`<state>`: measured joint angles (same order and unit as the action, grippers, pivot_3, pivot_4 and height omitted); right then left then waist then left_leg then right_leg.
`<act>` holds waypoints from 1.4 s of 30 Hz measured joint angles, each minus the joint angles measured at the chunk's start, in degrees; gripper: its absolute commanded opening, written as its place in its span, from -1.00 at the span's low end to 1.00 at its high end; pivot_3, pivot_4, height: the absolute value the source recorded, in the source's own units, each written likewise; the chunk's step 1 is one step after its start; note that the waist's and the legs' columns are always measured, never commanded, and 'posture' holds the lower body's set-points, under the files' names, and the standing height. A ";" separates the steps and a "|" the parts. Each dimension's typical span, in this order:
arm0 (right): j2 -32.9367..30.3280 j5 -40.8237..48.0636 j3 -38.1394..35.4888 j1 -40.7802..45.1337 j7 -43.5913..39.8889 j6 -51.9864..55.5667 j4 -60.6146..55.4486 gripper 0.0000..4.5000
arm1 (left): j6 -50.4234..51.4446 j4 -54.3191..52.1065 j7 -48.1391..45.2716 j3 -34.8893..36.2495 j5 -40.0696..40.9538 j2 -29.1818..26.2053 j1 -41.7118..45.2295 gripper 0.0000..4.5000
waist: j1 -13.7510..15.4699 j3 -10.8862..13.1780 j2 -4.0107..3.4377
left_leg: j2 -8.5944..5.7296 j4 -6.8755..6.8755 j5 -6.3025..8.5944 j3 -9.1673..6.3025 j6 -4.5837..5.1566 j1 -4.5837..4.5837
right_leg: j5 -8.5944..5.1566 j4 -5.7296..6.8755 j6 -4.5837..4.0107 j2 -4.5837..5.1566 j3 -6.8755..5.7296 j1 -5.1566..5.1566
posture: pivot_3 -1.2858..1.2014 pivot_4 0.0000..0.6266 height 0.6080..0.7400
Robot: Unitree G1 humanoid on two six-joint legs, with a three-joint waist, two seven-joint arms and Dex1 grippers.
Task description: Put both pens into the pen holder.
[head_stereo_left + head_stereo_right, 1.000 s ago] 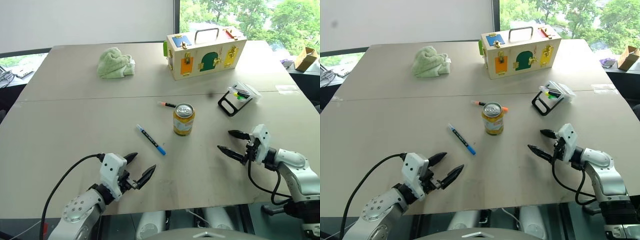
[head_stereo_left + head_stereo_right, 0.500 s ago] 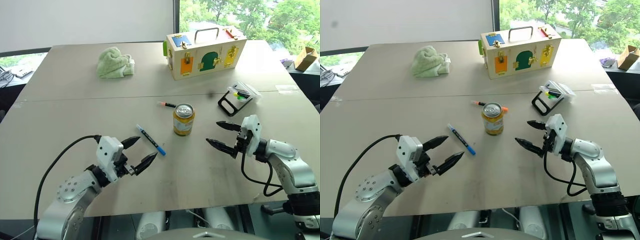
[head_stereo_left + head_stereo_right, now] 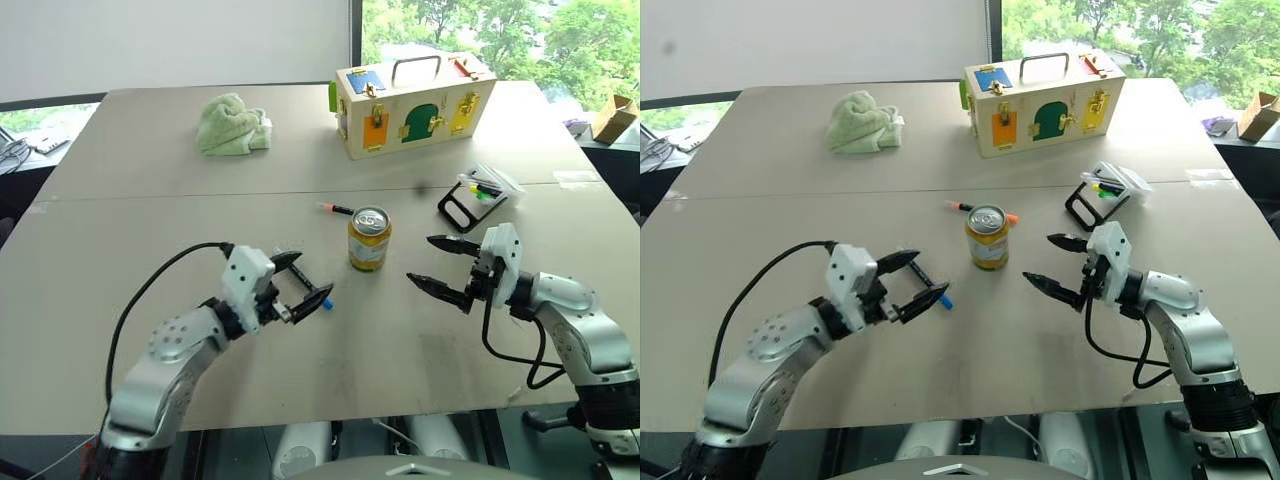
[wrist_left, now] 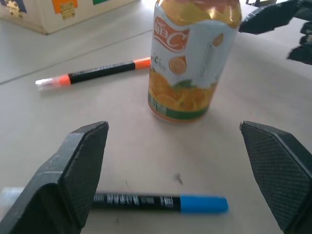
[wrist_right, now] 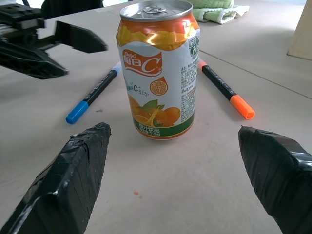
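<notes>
- The blue-capped pen [image 4: 161,202], dark barrel with white print, lies flat at seven o'clock of the orange drink can [image 3: 368,240], beneath the wide-spread left gripper [image 3: 303,284].
- The orange-capped pen [image 4: 92,73], black-barrelled, lies at eleven o'clock behind the can.
- The pen holder [image 3: 472,196], black-framed and clear-walled, sits at two o'clock.
- The right gripper [image 3: 438,265] gapes wide, holding nothing.

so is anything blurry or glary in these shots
Left wrist view: the hand's near fingers are soft, the blue-capped pen slightly blurred. Right wrist view: glare on the can top. Eye views: the window is bright.
</notes>
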<state>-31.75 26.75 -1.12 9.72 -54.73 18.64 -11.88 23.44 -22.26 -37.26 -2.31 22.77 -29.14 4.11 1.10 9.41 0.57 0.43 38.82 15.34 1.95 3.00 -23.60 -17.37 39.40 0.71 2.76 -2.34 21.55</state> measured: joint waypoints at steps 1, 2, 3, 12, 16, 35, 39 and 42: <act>-0.72 1.03 -0.51 -0.49 -0.22 0.80 -1.07 1.00 | -0.35 2.12 -0.29 -1.88 -1.20 0.79 2.18 0.99 | -0.04 0.00 0.00 | 0.00 0.02 -0.04 0.00 -0.07 -0.02 | 0.00 0.00 0.00 0.00 0.00 0.00 | 0.03 -0.52 1.00; -1.67 2.31 -1.20 -1.30 -0.70 1.79 -2.31 1.00 | -0.81 4.73 -0.94 -3.93 -2.26 1.87 4.73 0.99 | -0.07 0.00 0.00 | -0.01 0.03 -0.10 0.00 -0.17 -0.04 | 0.00 -0.01 0.01 -0.01 0.00 0.00 | 0.03 -0.52 1.00; -2.35 3.18 -1.77 -2.08 -1.01 2.56 -3.40 1.00 | -1.29 6.68 -1.62 -5.33 -2.91 2.62 6.28 0.99 | -0.17 0.00 0.02 | -0.01 0.03 -0.11 0.00 -0.19 -0.06 | 0.00 -0.03 0.01 -0.02 0.01 0.01 | 0.03 -0.52 1.00; -5.37 8.63 -6.74 -9.38 0.75 7.34 -11.95 1.00 | -7.12 22.29 -5.57 -7.92 -5.89 8.09 15.55 0.99 | -0.18 0.02 0.03 | 0.03 0.08 -0.11 -0.01 -0.19 -0.10 | 0.00 -0.05 0.01 -0.06 0.02 0.04 | 0.03 -0.52 1.00; -5.37 10.23 -8.54 -12.73 2.61 8.13 -15.11 1.00 | -8.92 25.45 -6.39 -7.86 -5.96 10.38 16.86 0.99 | -0.21 0.02 0.04 | 0.03 0.12 -0.11 -0.01 -0.18 -0.12 | 0.00 -0.04 0.02 -0.05 0.03 0.03 | 0.03 -0.52 1.00; -5.28 13.98 -9.39 -14.38 6.52 9.99 -18.11 1.00 | -23.56 35.04 -9.18 -6.88 -8.09 17.11 21.66 0.47 | -0.27 0.03 0.05 | 0.03 0.26 -0.11 -0.01 -0.18 -0.12 | 0.00 0.04 0.03 -0.08 0.03 0.02 | 0.03 -0.52 1.00; -5.29 13.99 -9.39 -14.36 6.47 9.98 -18.09 1.00 | -24.82 35.38 -7.74 -6.71 -9.19 17.30 21.77 0.47 | -0.28 0.03 0.05 | 0.03 0.26 -0.10 -0.02 -0.18 -0.11 | 0.00 0.08 0.03 -0.09 0.03 0.03 | 0.03 -0.52 1.00; -5.56 13.98 -9.39 -14.36 6.25 9.95 -18.09 1.00 | -24.70 34.52 -4.26 -4.63 -9.28 17.24 21.75 0.47 | -0.37 0.05 0.08 | 0.04 0.26 -0.10 -0.02 -0.18 -0.13 | 0.00 0.10 0.02 -0.09 0.03 0.06 | 0.03 -0.52 1.00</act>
<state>-37.32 40.73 -10.51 -4.64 -48.48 28.59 -29.97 -1.26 12.26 -41.51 -6.94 13.49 -11.90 25.86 0.73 9.46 0.65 0.46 39.09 15.24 1.94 2.83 -23.73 -17.37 39.50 0.73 2.67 -2.30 21.61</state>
